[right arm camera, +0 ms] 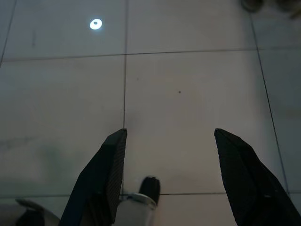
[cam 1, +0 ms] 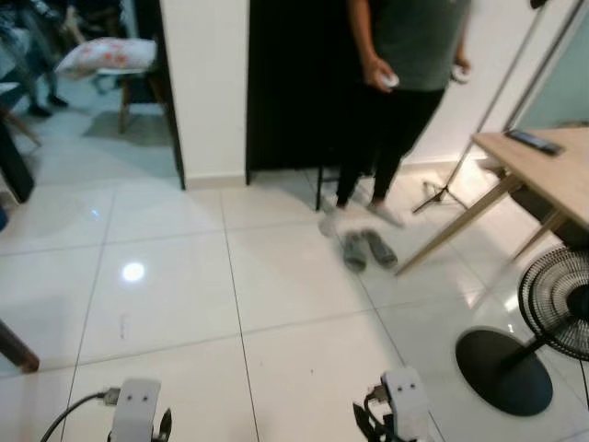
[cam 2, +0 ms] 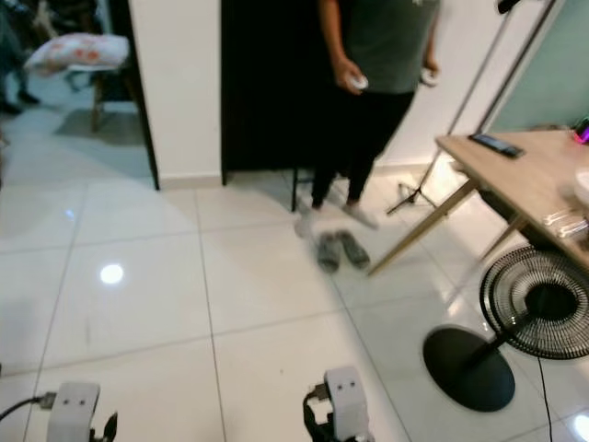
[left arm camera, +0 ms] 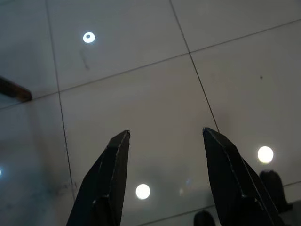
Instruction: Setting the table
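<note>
1. Both arms hang low over the white glossy tiled floor (cam 1: 184, 295) — no object between the fingers. Left gripper (left arm camera: 164, 136) is spread wide w/ bare tile in the gap; right gripper (right arm camera: 169, 136) likewise released, tile seam running between its tips. Probably carried idle like this because the robot is walking, not handling.
2. The task's thing — the light wooden table with slanted legs (cam 2: 525, 170) — stands ahead on the robot's right, well apart from both grippers. Judgement: setting hasn't begun; it must approach first.
3. On the table: a flat dark remote-like item (cam 2: 497, 145) near the far edge. At the near edge, a pale round rim, maybe a plate or bowl (cam 2: 582, 184), plus a clear flat item (cam 2: 563, 219) — too cropped to tell contents.
4. A black pedestal fan with round base (cam 2: 538, 313) stands just beside the table's near side — its cable is a likely snag.
5. A person in dark trousers (cam 1: 386, 120) stands by the wall w/ small white objects in both hands; grey slippers (cam 1: 368, 249) lie nearby.
</note>
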